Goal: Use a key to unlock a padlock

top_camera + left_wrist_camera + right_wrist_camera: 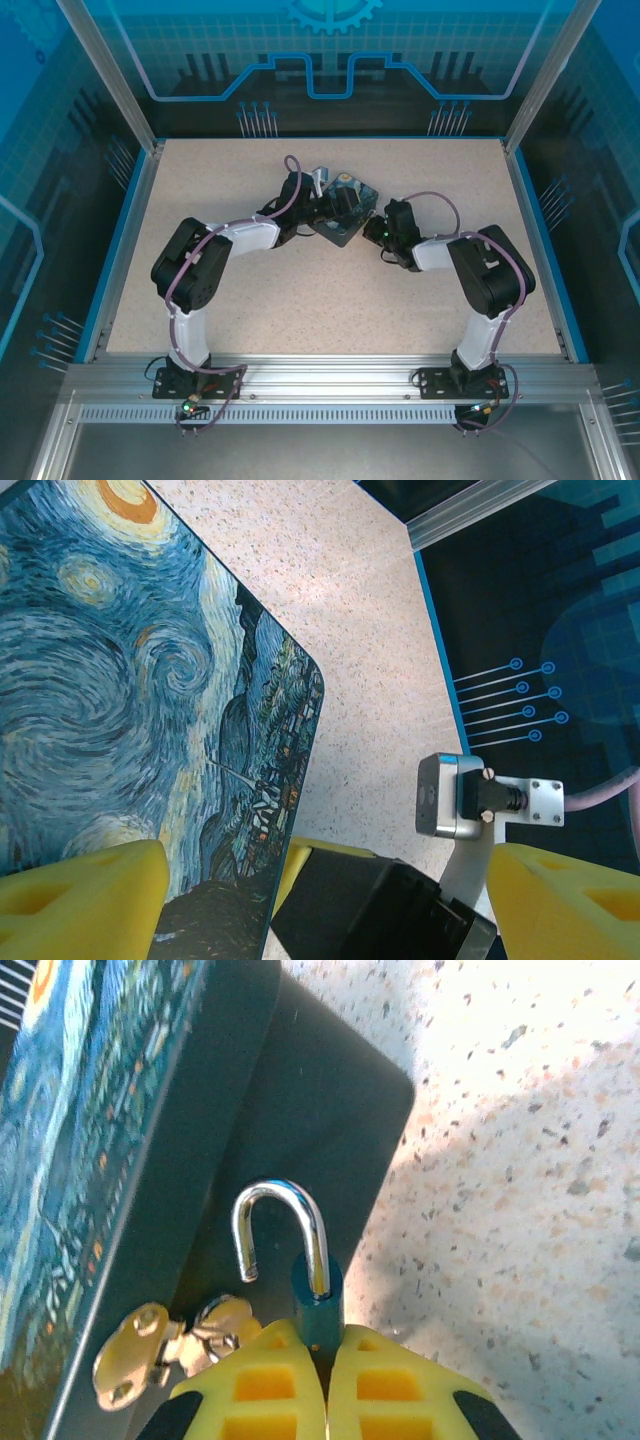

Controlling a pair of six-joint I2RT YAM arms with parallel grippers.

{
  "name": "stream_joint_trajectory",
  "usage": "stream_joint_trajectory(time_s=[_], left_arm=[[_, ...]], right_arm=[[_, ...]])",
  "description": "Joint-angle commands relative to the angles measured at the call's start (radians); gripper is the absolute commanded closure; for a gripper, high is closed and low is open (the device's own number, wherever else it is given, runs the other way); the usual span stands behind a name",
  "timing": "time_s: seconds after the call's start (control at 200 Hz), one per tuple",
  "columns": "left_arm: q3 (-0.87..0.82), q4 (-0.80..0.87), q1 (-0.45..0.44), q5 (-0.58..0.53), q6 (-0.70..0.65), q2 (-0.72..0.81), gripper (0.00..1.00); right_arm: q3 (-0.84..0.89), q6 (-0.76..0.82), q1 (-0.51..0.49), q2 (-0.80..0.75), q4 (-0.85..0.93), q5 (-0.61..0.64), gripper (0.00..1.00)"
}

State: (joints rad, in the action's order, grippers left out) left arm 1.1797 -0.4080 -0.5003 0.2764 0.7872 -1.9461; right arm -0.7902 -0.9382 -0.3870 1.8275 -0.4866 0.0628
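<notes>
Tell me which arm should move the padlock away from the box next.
Right. The right gripper is shut on the padlock, whose shackle stands open, with the box's latch beside it. The left gripper is open by the box corner, holding nothing.

1. A speckled beige table point(300, 300) point(370, 630) point(520, 1160) carried everything.
2. A flat box point(350, 187) point(120, 700) point(90, 1110) lay on the table nearer its far edge, about midway between the left and right edges and turned corner-on to them. Its lid bore a swirling blue and yellow night-sky print, its sides were dark and its corners rounded.
3. Blue edging point(120, 240) ran along the table's left, right and far edges.
4. A grooved aluminium rail point(330, 375) lined the near edge.
5. Translucent blue panels point(330, 50) with circuit lines and a gear emblem point(333, 12) stood behind the far edge.
</notes>
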Motion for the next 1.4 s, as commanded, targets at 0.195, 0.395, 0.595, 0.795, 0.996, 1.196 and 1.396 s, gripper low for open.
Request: stream_joint_trajectory(time_s=[0.195, 0.395, 0.595, 0.795, 0.996, 1.196, 1.396], left_arm=[[-0.085, 0.192, 0.025, -0.014, 0.029, -0.027, 0.15], [-0.024, 0.288, 0.042, 0.026, -0.021, 0.083, 0.12], [0.023, 0.386, 0.066, 0.031, -0.086, 0.216, 0.08], [-0.106, 0.403, 0.111, -0.002, -0.131, 0.396, 0.01], [-0.318, 0.411, 0.198, -0.021, -0.089, 0.562, 0.01], [-0.413, 0.48, 0.255, -0.045, -0.108, 0.673, 0.01], [-0.465, 0.504, 0.301, -0.046, -0.11, 0.743, 0.01]], right_arm=[[-0.016, 0.031, 0.006, -0.057, 0.087, 0.1, 1.0], [0.046, 0.225, 0.013, -0.211, 0.238, 0.005, 1.0], [0.071, 0.353, 0.009, -0.37, 0.421, -0.23, 1.0], [0.073, 0.313, -0.057, -0.371, 0.494, -0.436, 1.0], [0.12, 0.189, -0.121, -0.282, 0.405, -0.468, 1.0], [0.137, 0.162, -0.119, -0.21, 0.391, -0.449, 0.99], [0.149, 0.193, -0.108, -0.216, 0.445, -0.407, 0.86]])
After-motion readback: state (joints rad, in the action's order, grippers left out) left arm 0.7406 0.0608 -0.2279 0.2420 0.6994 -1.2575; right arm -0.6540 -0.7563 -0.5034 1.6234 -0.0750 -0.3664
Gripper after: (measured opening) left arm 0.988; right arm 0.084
